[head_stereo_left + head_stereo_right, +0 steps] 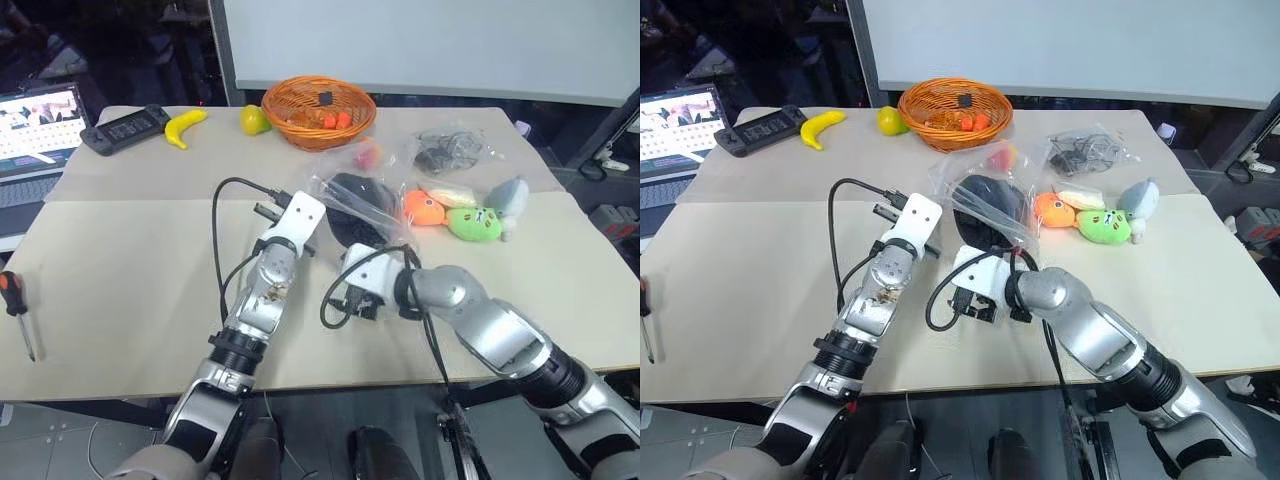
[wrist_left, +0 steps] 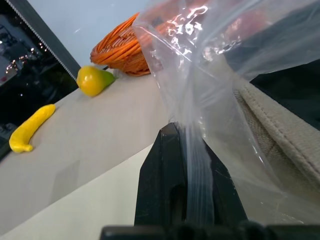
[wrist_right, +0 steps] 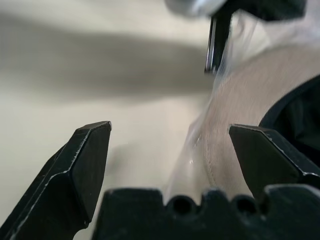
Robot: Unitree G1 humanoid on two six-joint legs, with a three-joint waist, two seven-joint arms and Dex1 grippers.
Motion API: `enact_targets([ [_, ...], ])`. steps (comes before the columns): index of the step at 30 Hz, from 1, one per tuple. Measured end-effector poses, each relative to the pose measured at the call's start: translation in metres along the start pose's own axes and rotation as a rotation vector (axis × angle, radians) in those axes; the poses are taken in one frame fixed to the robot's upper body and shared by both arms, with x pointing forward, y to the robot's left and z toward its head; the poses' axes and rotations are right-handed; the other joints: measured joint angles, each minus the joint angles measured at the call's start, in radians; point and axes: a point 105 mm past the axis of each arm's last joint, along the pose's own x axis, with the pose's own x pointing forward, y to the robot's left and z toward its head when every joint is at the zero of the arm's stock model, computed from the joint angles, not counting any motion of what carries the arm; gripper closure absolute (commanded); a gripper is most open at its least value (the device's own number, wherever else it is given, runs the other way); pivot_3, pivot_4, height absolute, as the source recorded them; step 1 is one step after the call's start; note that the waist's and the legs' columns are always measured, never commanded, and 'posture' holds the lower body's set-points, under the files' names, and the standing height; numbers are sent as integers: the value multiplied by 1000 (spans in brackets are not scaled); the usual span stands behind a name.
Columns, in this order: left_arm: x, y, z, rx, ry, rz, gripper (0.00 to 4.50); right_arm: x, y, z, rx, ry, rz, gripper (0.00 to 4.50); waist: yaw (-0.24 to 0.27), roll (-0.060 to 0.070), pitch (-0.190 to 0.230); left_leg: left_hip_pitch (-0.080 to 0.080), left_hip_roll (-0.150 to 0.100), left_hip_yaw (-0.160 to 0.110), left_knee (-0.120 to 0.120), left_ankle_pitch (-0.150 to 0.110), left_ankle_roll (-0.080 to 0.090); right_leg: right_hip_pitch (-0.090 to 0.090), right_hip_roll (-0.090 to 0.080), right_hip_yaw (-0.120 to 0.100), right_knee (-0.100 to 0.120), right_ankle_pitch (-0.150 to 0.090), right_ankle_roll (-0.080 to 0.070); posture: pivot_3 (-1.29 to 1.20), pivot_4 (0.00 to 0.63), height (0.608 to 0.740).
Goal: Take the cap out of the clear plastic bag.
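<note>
I see my left claw (image 2: 187,150) pinching one clear plastic bag (image 2: 210,75), one cap (image 3: 240,100) inside, just before my wide right claw (image 3: 170,145)

A: How's the light from my head cams? The table (image 1: 130,260) looks evenly lit, soft and bright, with only faint shadows.

B: Fine, though the background's dark. Glare streaks the clear plastic bag (image 2: 200,60) in my left wrist view, and my right wrist view is smeared and blurry beyond my fingers (image 3: 85,165).
</note>
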Motion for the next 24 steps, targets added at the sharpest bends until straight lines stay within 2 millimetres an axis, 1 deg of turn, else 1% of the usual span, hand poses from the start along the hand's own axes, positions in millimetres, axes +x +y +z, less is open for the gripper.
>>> enact_targets([
  [3,0,0,0,7,-1,-2,4500,-6,-9,7,-13,-12,-35,22,-1,0,0,1,0,0,1,0,0,1,0,0,0,0,0,0,150,740],
  [5,0,0,0,7,-1,-3,4500,-3,-16,2,-28,18,-79,22,-3,0,0,2,0,0,1,0,0,2,0,0,0,0,0,0,150,740],
  [8,0,-1,1,10,-2,-6,4500,12,-20,-14,6,76,-138,22,-6,0,0,2,0,0,0,0,0,1,0,0,0,0,0,0,150,740],
  [10,0,-3,1,13,-4,-11,4500,18,-21,-20,22,98,-162,22,-6,0,0,1,0,0,0,0,0,1,0,0,0,0,0,0,150,740],
  [14,0,-4,2,21,-5,-21,4500,18,-27,-30,18,140,-203,22,-3,0,0,1,0,0,0,0,0,1,0,0,0,0,0,0,150,740],
  [17,0,-4,1,23,-5,-24,4500,19,-24,-32,68,126,-195,22,-5,0,0,1,0,0,0,0,0,1,0,0,0,0,0,0,150,740],
  [18,-1,-5,1,23,-4,-26,4500,18,-24,-28,138,92,-181,22,-6,0,0,1,0,0,0,0,0,1,0,0,0,0,0,0,150,740],
  [19,-1,-5,0,23,-3,-27,4500,15,-27,-25,149,75,-183,22,-6,0,0,1,0,0,0,0,0,1,0,0,0,0,0,0,150,740],
  [22,-2,-5,0,22,-4,-29,4500,1,-43,-27,87,110,-234,22,-3,0,0,1,0,0,0,0,0,1,0,0,0,0,0,0,150,740],
  [24,-2,-5,0,21,-5,-28,4500,-2,-46,-32,48,144,-256,22,-5,0,0,1,0,0,0,0,0,1,0,0,0,0,0,0,150,740],
])
